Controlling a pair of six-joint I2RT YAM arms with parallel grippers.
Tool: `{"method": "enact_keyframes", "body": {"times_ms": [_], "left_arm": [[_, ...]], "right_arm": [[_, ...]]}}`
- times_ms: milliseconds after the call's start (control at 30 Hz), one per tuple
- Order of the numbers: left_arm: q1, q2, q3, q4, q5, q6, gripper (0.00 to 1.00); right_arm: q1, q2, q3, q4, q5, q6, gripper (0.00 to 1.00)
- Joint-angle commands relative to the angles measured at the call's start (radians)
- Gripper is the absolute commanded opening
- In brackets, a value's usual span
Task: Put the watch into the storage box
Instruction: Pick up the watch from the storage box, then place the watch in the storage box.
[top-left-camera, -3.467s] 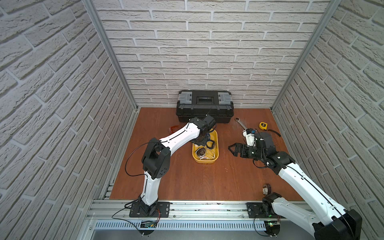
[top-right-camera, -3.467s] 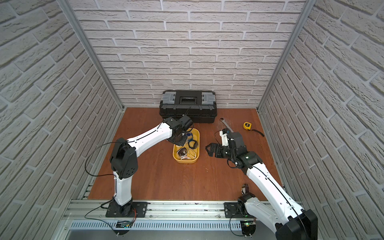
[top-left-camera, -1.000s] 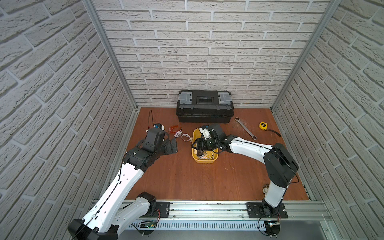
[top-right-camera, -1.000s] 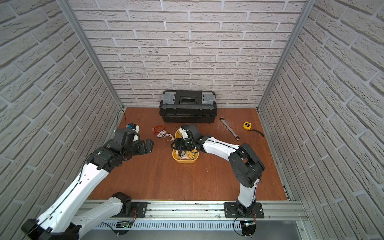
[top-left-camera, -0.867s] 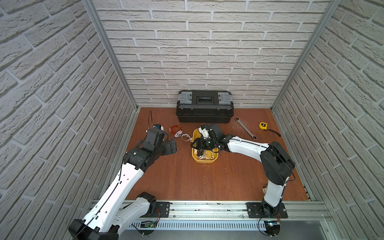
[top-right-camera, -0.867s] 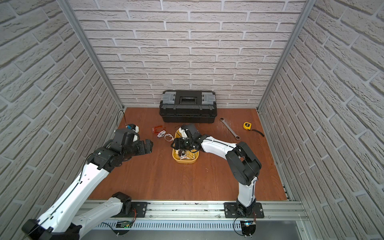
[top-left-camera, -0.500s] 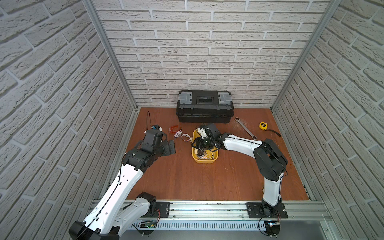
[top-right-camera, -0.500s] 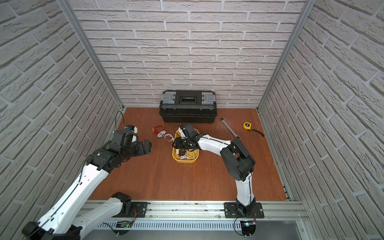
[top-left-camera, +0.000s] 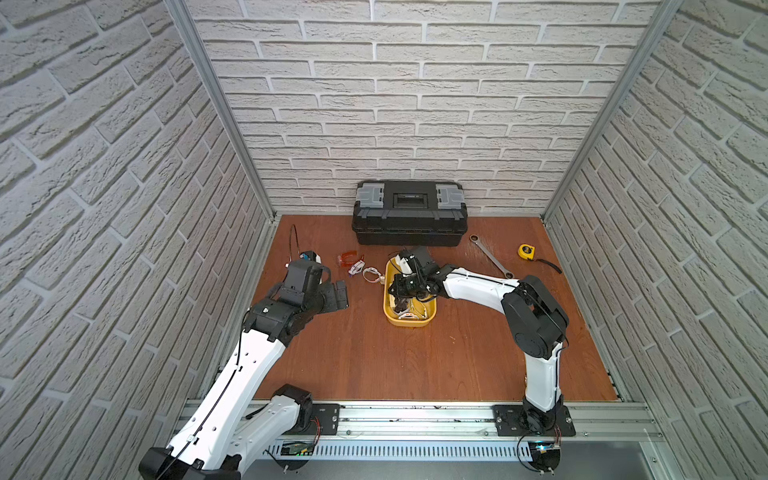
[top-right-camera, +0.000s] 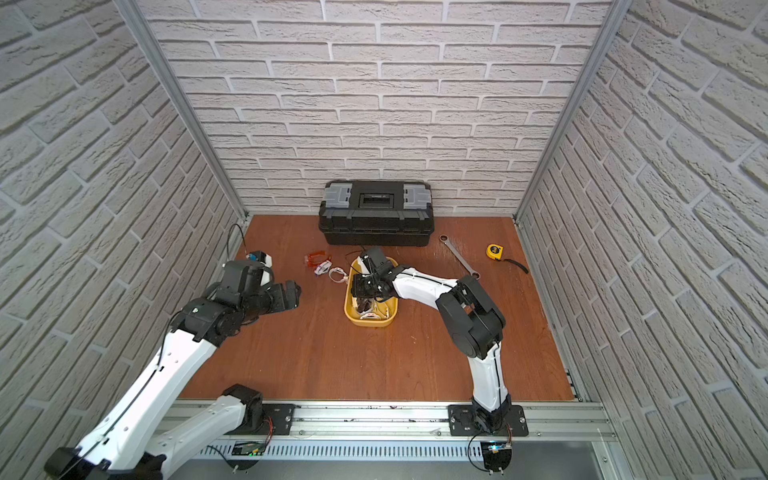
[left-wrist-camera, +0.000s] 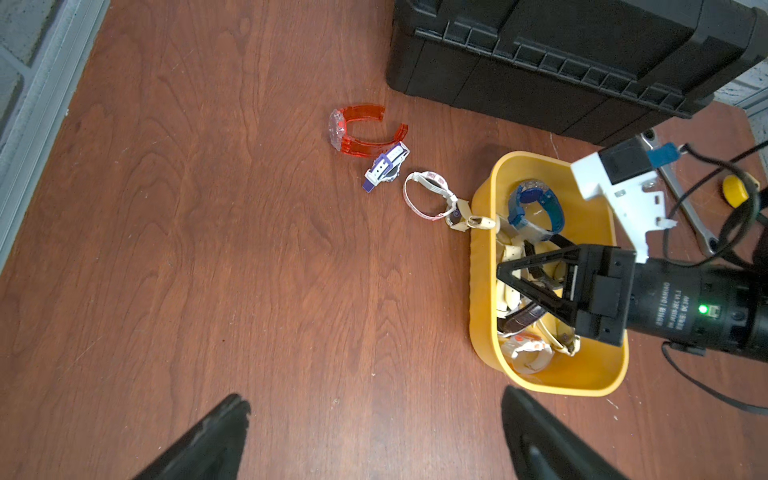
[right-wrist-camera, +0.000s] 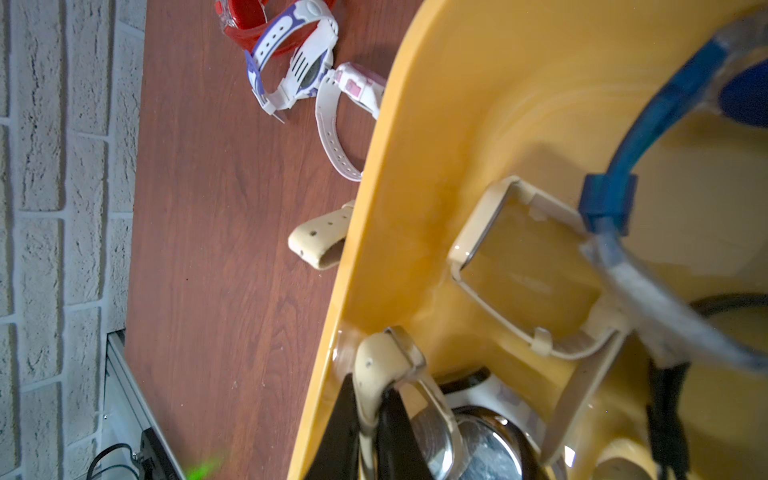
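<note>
Our right tool (right-wrist-camera: 369, 399) is clenched on a cream strap (right-wrist-camera: 376, 361) low inside the storage box (right-wrist-camera: 415, 166), which sits in the middle of the worktop (left-wrist-camera: 208, 270), before the toolbox (left-wrist-camera: 561, 54) at the back edge. The cream watch (right-wrist-camera: 519, 266) lies in the box, yet a like-coloured strap end (right-wrist-camera: 316, 243) hangs outside its wall. We judge it best to draw the strap inward and low, sparing the blue watch (right-wrist-camera: 609, 199) and not tipping the box, then let go. Our left tool (left-wrist-camera: 374, 397) hangs released toward the left edge.
</note>
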Motion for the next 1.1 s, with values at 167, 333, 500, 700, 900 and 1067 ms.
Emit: {"method": "enact_keyframes", "body": {"times_ms": [167,333,500,700,900,1067], "left_arm": [[0.014,-0.021,-0.018,0.014,0.005,0.019,0.98],[0.016,-0.017,-0.019,0.020,0.005,0.019,0.98],[0.016,-0.003,-0.022,0.025,0.007,0.019,0.98],[0.016,0.002,-0.025,0.034,0.009,0.015,0.98],[0.018,0.006,-0.031,0.034,0.015,0.012,0.98],[0.018,0.004,-0.032,0.033,0.013,0.014,0.98]], "right_arm": [[0.005,-0.118,0.083,-0.073,0.013,-0.062,0.06],[0.005,-0.173,0.147,-0.265,0.119,-0.131,0.02],[0.005,-0.126,0.301,-0.572,0.291,-0.248,0.02],[0.018,0.052,0.493,-0.798,0.426,-0.333,0.02],[0.048,0.199,0.623,-0.890,0.481,-0.374,0.02],[0.076,0.296,0.712,-0.936,0.522,-0.389,0.03]]}}
